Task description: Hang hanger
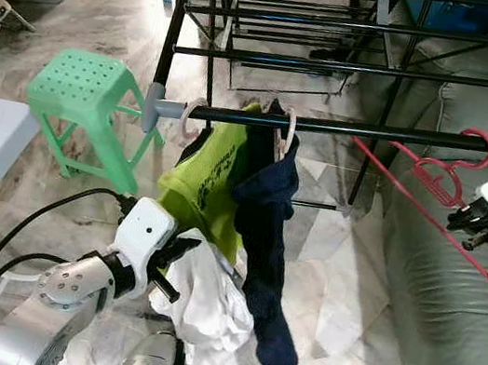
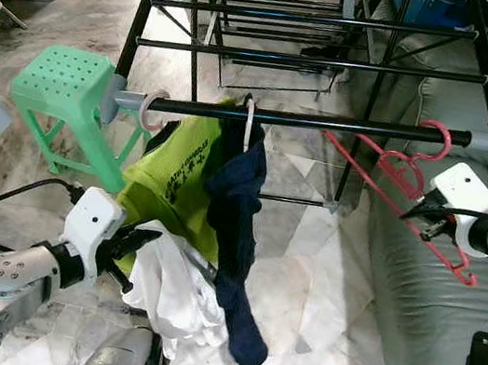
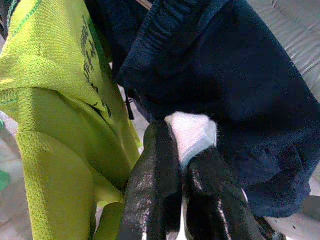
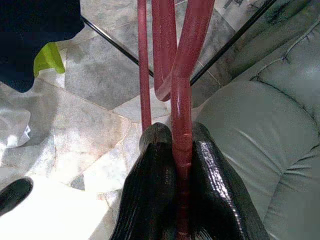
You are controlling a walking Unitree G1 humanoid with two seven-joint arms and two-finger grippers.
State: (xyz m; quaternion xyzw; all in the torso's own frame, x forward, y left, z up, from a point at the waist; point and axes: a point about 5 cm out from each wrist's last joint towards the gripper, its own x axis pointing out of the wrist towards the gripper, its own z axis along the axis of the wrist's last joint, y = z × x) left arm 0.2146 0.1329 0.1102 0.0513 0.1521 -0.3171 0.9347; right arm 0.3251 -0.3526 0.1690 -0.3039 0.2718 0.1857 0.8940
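Hooking over the rack bar (image 1: 394, 133), the red hanger (image 1: 448, 181) looks hung; right tool (image 4: 175, 200) clamps it, unreleased; left tool (image 3: 175, 195) pinches white cloth (image 1: 204, 303).

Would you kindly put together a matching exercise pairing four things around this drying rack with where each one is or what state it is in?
Things:
1. red hanger
2. white cloth
3. green stool
4. navy garment

Places or states:
A. pinched in the left end effector
B. standing on the floor beside the rack's left end
C. hooked on the rail, held by the right end effector
D. hanging from the rail next to the lime shirt

Pairs: 1-C, 2-A, 3-B, 4-D
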